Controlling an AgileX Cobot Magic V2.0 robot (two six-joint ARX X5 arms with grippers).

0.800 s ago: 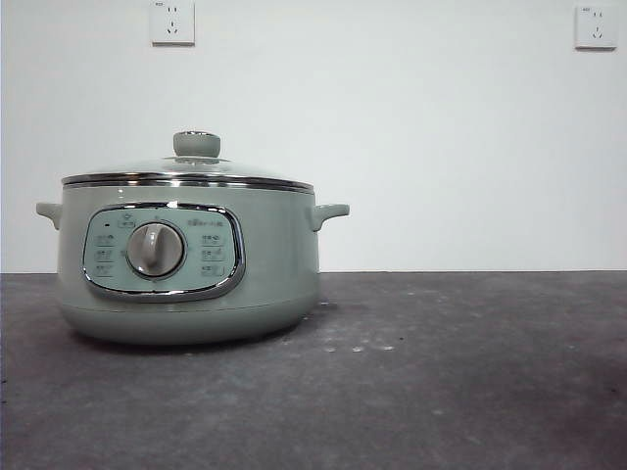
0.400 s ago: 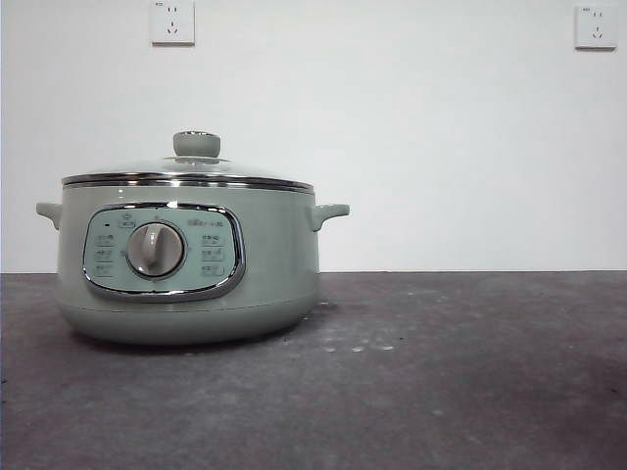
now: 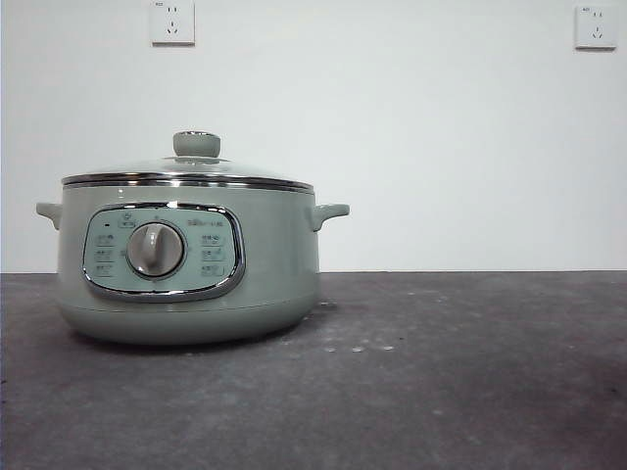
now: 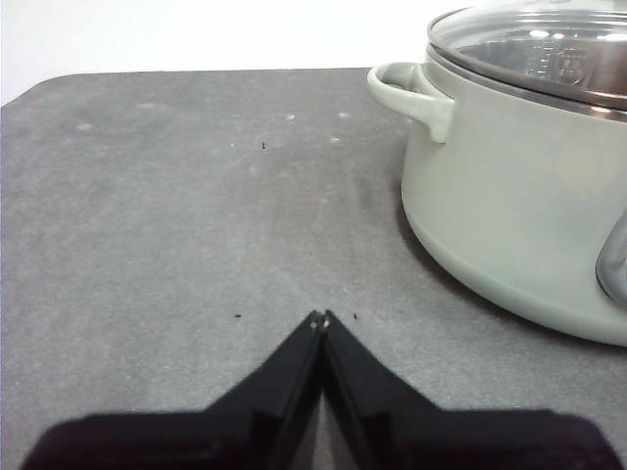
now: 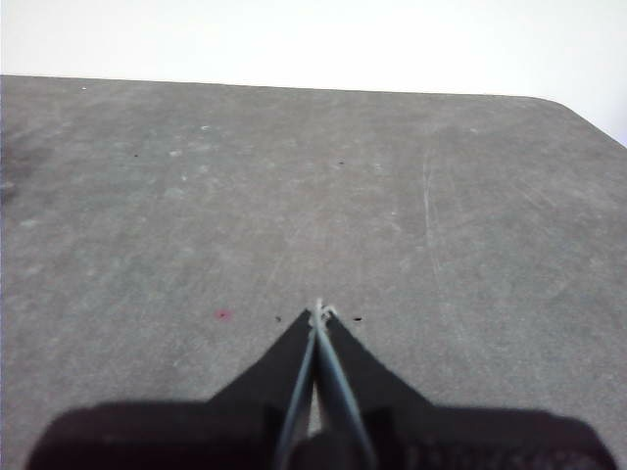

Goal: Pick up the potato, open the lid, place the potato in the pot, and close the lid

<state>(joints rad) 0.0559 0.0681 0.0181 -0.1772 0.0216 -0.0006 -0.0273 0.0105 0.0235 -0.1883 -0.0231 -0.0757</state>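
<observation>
Nothing has moved since the earlier frames. One pot [image 3: 186, 264] stands on the dark grey, scuffed table [image 3: 441, 382], its one lid [image 3: 191, 171] on; two sockets [image 3: 172, 22] dot the white wall. Both the left tool [image 4: 321, 318] and right tool [image 5: 318, 311] hover empty, jaws pressed together.

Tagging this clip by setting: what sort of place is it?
Probably a staged lab or test bench, not a lived-in kitchen: a bare white wall with two sockets, a dark grey table, and just one pot with its lid on. No potato shows in any view.
</observation>
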